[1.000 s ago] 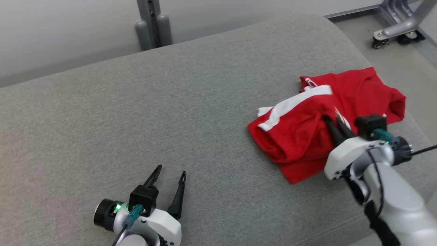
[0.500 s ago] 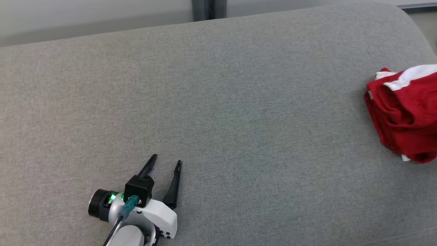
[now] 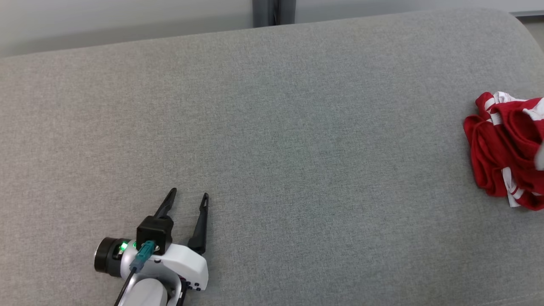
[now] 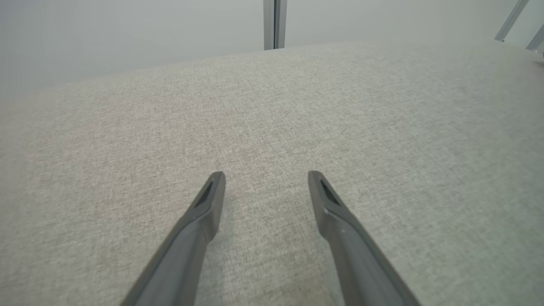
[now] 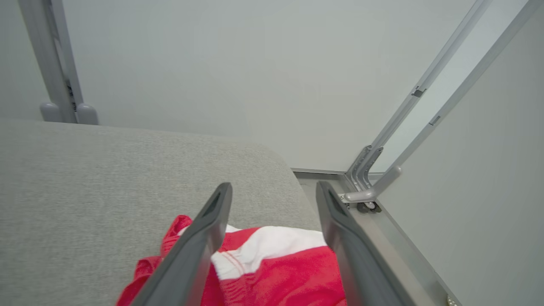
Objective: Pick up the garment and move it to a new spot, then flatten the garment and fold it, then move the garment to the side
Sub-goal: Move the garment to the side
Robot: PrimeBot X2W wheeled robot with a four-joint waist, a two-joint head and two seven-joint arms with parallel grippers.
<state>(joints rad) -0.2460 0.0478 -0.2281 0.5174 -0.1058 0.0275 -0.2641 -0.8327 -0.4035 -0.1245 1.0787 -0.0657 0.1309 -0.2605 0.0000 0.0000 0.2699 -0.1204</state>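
Note:
The garment [image 3: 505,148], red with white stripes, lies bunched at the right end of the grey cushion [image 3: 297,127], partly cut off by the head view's right edge. In the right wrist view my right gripper [image 5: 274,187] is open above the garment [image 5: 272,263], which lies loose below the fingers; nothing is between the tips. My left gripper [image 3: 188,195] rests open at the lower left of the cushion, far from the garment. In the left wrist view the left gripper [image 4: 267,175] stands open over bare cushion fabric [image 4: 382,127].
The cushion's right end curves down to the floor close to the garment. A grey post [image 3: 274,10] stands behind the cushion against a pale wall. A metal frame with a caster [image 5: 369,191] sits on the floor past the right end.
The right gripper has opened and let go of the garment, which now lies more bunched at the cushion's right end. The head camera turned left. The left gripper stays open.

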